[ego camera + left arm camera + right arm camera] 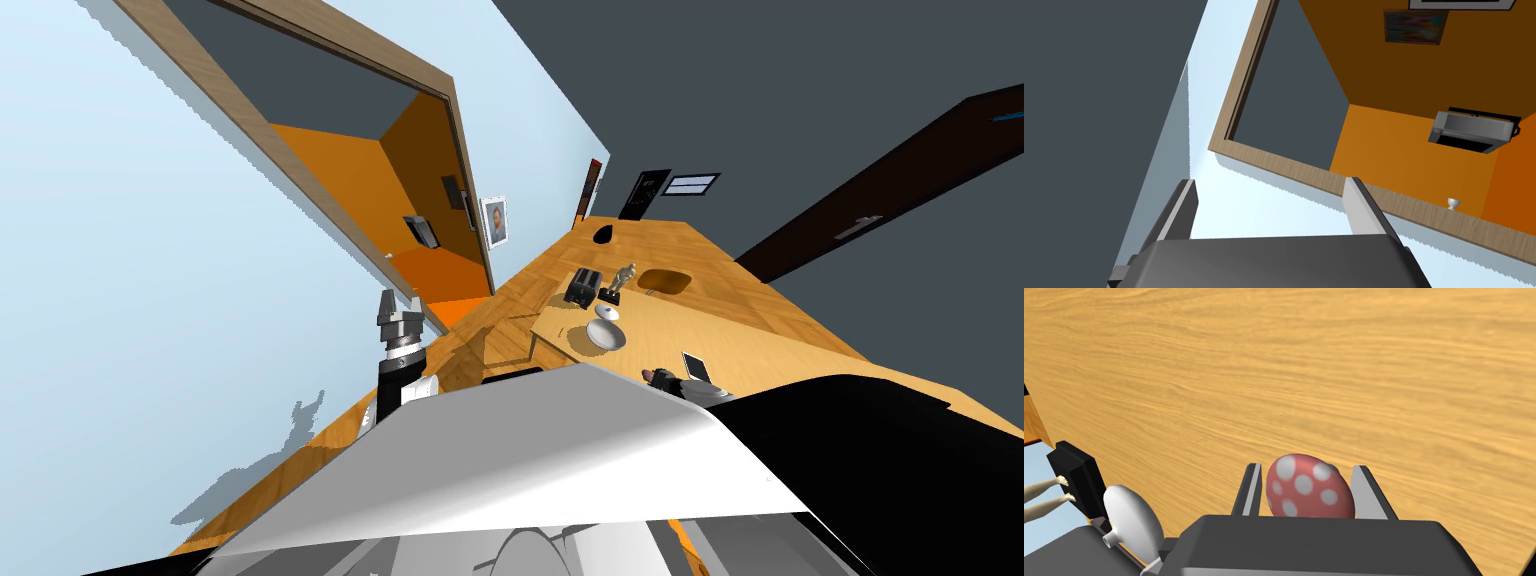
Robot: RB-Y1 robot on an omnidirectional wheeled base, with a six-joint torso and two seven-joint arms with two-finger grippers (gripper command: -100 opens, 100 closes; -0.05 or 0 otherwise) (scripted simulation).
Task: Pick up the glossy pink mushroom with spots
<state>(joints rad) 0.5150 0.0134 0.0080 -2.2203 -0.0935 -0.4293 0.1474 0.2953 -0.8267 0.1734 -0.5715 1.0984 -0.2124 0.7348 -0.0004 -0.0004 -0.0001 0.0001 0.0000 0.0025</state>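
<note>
Pink-red with white spots, the glossy mushroom cap (1309, 488) sits between the two thin grey fingers of the right gripper (1307, 467). The jaws are drawn in narrow and lie against its two sides, pinching it, and the cap fills nearly all the room between them. Behind the mushroom spreads the light, grained wooden tabletop (1324, 363); whether the cap touches the wood or hangs clear of it cannot be told.

Beside the gripper's dark body lies a white rounded lid (1131, 523), seen edge-on, with a black block (1074, 478) just past it.

In the head view the right gripper shows small at the table's near edge, with a thin black tablet (697, 367) just beside it. Farther along the table stand a black toaster (583, 287) and a small golden statuette (625, 278), close together.

The left gripper (1269, 181) is held up well apart from the table — before a pale blue wall (150, 300), near a wood-framed doorway (1284, 172) — with its jaws spread wide on nothing.
</note>
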